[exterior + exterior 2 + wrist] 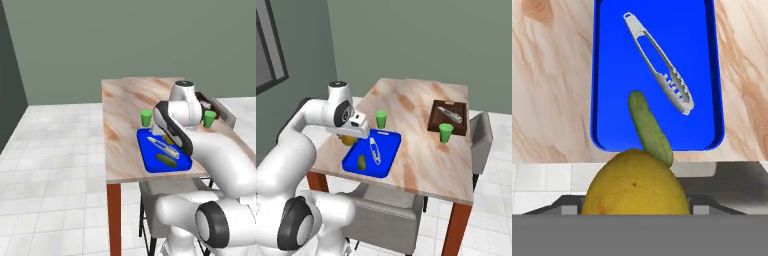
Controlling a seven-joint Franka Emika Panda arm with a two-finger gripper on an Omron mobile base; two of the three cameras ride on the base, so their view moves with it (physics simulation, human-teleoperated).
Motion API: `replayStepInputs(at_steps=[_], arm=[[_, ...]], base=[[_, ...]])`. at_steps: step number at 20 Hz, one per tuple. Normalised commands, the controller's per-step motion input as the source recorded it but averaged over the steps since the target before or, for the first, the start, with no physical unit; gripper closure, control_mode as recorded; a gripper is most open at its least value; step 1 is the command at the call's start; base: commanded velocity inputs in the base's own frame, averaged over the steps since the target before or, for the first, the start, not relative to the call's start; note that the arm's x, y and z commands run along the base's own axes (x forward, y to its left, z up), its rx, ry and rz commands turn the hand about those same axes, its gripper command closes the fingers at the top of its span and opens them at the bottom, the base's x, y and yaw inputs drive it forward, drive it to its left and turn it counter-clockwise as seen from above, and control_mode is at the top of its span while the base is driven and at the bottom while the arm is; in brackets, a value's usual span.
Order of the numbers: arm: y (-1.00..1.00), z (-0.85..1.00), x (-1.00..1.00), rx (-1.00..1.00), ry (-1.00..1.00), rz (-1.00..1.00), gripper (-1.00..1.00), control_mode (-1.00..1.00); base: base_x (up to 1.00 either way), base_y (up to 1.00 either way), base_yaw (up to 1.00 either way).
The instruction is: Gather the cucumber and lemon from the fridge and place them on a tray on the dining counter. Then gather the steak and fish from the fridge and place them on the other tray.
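- Claw [349,138] carries the lemon [635,183], its jaws spread partway around the fruit; in the hand view the lemon bulges up at 6 o'clock, right against the camera.
- We see the claw hanging at the near edge of the blue tray [388,161], at about 10 to 11 o'clock of it in the right base view.
- We judge the lemon is over the tray's rim or just short of it, not yet clearly above the tray floor.
- Blue tray contents: a cucumber [649,127] lying lengthwise near the close end, and a slotted metal tool [659,63] lying diagonally toward 1 o'clock of it; the two lie apart.
- Brown tray [433,121] at the worktop's [421,150] far side holds a silvery slotted tool; we see no steak in it.
- Two green cups stand on the worktop, one [380,119] just beyond the blue tray, one [445,132] just in front of the brown tray.
- Risk, as we judge it: released here, the round lemon could strike the rim and roll off the worktop's edge, which lies just beside the tray.
- Lowered onto the cucumber, the lemon could roll off it or nudge it against the tray wall.
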Motion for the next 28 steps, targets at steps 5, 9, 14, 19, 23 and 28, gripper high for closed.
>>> replayStepInputs(at_steps=[5,9,14,19,23,28], arm=[[-0.16,-0.41,0.55,0.0,0.0,0.04,1.0,-1.0],[-0.02,-0.33,0.62,0.0,0.0,0.05,1.0,-1.0],[-0.01,-0.25,0.64,0.0,0.0,0.05,1.0,-1.0],[0.0,-0.36,0.5,0.0,0.0,0.05,1.0,-1.0],[-0.06,-0.33,0.4,0.0,0.0,0.03,1.0,-1.0],[-0.17,-0.25,0.4,-0.01,0.01,0.04,1.0,-1.0]], base=[[0.0,0.0,0.0],[0.0,0.0,0.0],[0.0,0.0,0.0],[0.0,0.0,0.0],[0.0,0.0,0.0],[0.0,0.0,0.0]])
